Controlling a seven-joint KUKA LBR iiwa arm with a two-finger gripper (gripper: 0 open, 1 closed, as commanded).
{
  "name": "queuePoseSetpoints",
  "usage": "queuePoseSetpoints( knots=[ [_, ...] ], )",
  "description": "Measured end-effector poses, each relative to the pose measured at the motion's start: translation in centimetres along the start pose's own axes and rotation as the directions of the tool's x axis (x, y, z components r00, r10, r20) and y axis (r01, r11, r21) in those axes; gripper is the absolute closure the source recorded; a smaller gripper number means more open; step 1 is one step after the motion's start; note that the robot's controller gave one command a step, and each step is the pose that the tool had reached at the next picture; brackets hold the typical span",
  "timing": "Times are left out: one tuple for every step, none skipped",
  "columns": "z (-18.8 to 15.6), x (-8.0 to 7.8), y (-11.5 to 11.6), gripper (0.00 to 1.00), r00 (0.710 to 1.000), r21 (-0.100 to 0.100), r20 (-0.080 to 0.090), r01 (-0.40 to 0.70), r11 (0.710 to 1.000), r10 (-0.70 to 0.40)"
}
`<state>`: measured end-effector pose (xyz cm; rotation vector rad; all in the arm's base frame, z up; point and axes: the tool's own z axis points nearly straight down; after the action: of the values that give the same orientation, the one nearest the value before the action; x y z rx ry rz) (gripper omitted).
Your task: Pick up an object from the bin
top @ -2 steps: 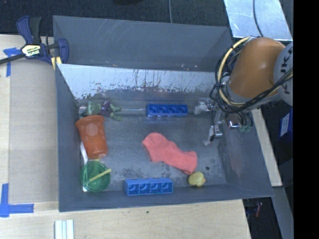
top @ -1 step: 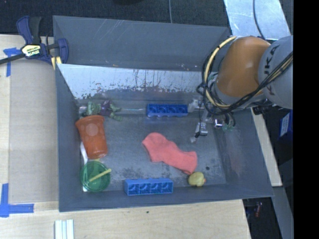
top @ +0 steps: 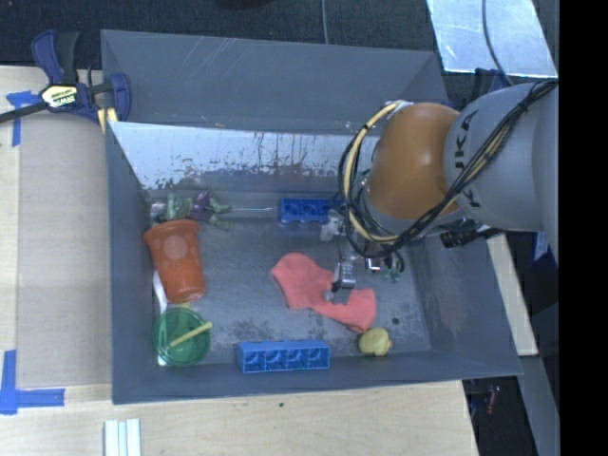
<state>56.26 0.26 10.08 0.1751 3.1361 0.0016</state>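
Observation:
My gripper (top: pixel 343 278) is low in the right half of the bin, its tip down on a crumpled red cloth (top: pixel 302 283) that lies on the floor there. The cloth spreads left of the tip and below it to the right. A small yellow-green ball (top: pixel 374 342) lies just beyond the cloth's lower right end, close to the front wall. A blue toothed brick (top: pixel 305 211) rests against the back wall, up and to the left of the gripper.
A second blue brick (top: pixel 283 357) lies along the front wall. At the left are an orange cup (top: pixel 177 257) on its side, a green round lid with a yellow stick (top: pixel 182 338) and a green-and-purple plant-like toy (top: pixel 195 205). The arm's orange cover hangs over the bin's right side.

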Motion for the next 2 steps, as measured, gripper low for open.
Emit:
queuePoseSetpoints(
  knots=[
    [3.1,0.1,0.5,0.00,0.995,0.003,0.025,-0.099,0.995,0.099],
    [2.9,2.7,1.5,1.00,0.999,0.001,0.023,-0.044,0.999,0.044]
  ],
)
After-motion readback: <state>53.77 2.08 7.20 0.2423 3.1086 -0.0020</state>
